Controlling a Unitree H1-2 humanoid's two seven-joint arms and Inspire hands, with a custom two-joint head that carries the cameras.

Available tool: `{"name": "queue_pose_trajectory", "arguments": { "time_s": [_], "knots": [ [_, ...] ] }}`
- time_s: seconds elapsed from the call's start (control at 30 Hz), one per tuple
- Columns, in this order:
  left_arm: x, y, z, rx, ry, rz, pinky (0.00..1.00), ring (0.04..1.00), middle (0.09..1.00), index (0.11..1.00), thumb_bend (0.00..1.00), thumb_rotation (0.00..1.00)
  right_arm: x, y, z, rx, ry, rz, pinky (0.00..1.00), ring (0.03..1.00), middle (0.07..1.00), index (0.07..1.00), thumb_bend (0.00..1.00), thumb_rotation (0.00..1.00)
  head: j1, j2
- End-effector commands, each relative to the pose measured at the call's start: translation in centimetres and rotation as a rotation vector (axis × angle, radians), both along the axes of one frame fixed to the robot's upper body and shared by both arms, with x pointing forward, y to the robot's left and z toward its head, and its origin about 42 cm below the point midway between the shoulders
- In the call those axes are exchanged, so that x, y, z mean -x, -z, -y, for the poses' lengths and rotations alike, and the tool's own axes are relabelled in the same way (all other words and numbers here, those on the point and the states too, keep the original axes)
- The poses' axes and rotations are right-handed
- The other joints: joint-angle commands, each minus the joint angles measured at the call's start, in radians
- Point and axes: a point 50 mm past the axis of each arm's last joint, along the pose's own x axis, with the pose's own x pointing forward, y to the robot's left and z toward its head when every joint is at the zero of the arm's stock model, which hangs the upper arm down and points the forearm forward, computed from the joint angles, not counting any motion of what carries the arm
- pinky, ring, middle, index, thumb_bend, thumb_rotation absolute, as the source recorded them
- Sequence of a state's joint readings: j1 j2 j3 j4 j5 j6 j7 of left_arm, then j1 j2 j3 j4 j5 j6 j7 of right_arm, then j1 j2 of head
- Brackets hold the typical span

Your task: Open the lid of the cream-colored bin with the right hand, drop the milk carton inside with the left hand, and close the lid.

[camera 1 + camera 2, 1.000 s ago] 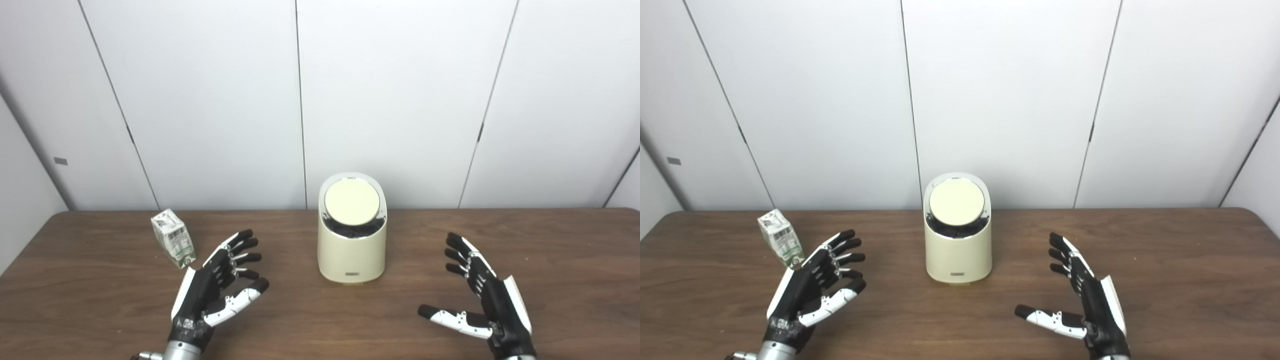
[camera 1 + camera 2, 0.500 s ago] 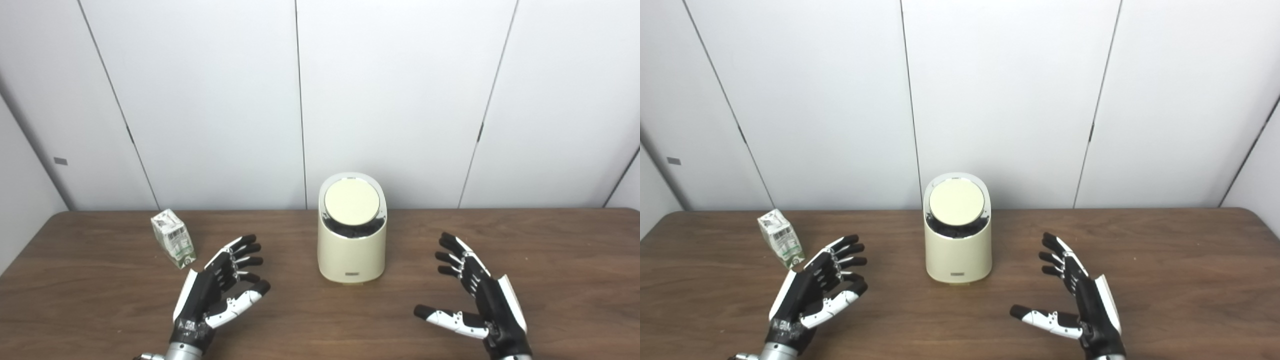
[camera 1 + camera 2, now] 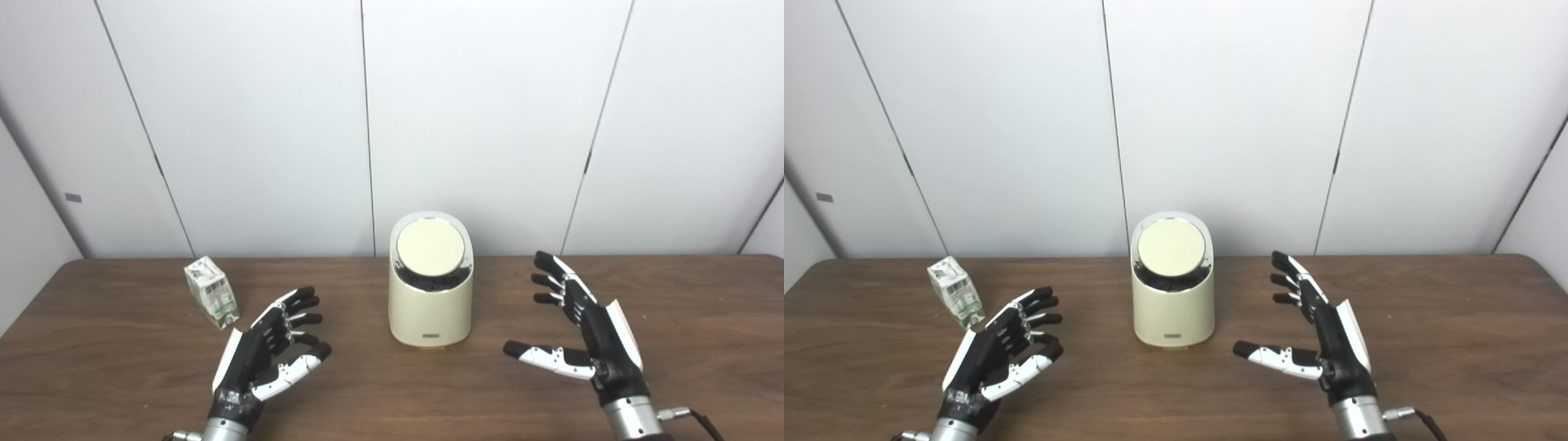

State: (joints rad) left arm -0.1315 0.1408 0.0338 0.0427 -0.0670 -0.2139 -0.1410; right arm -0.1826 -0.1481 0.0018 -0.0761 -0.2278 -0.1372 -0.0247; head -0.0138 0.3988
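Both hands hover empty with fingers spread: right hand (image 3: 591, 334) right of the lidded cream-colored cylindrical bin (image 3: 430, 282), left hand (image 3: 263, 352) just beside the small green-and-white milk carton (image 3: 211, 292).

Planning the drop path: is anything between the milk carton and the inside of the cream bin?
Yes. The bin's round lid is shut over the cream bin, closing off the inside. On the table nothing stands between milk carton and bin; the open left robot hand hovers nearby.
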Motion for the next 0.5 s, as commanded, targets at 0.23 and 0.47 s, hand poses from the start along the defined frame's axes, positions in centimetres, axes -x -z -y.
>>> {"name": "queue_pose_trajectory", "arguments": {
  "time_s": [0.23,0.47],
  "knots": [
    [-1.1,-1.7,0.3,-0.005,0.018,0.085,0.61,0.747,0.824,0.874,0.72,0.25,-2.4,-3.9,-0.7,0.062,0.015,0.074,0.73,0.830,0.877,0.878,0.82,0.33,-0.002,-0.002],
    [-1.1,-1.7,0.5,-0.007,0.020,0.082,0.61,0.747,0.829,0.880,0.70,0.24,-4.3,-5.9,-1.5,0.105,0.024,0.062,0.72,0.833,0.877,0.877,0.83,0.35,-0.002,0.000]
  ]
}}
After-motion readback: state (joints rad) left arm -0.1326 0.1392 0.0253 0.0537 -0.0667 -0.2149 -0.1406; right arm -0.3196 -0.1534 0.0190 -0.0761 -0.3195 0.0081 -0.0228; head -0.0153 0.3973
